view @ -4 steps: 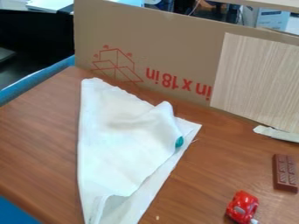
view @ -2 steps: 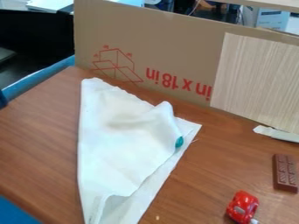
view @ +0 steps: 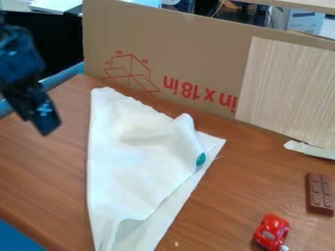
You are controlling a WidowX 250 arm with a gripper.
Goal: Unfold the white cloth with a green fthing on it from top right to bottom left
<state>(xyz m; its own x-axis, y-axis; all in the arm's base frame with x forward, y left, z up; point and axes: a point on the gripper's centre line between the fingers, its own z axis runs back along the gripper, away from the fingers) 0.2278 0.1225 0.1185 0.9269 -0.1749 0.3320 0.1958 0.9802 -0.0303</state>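
The black two-finger gripper is seen at the upper left, apart from the folded white fabric cloth; whether it is spread or closed cannot be told. The cloth is laid on the brown wooden table, and a small green piece is shown near its right corner.

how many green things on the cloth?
1: green thing, right side of the white cloth, at the folded flap's edge. Others may be hidden under the fold.

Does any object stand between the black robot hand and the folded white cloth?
Nothing visible stands between the black robot hand and the folded white cloth. The red toy car and brown segmented bar are beyond it.
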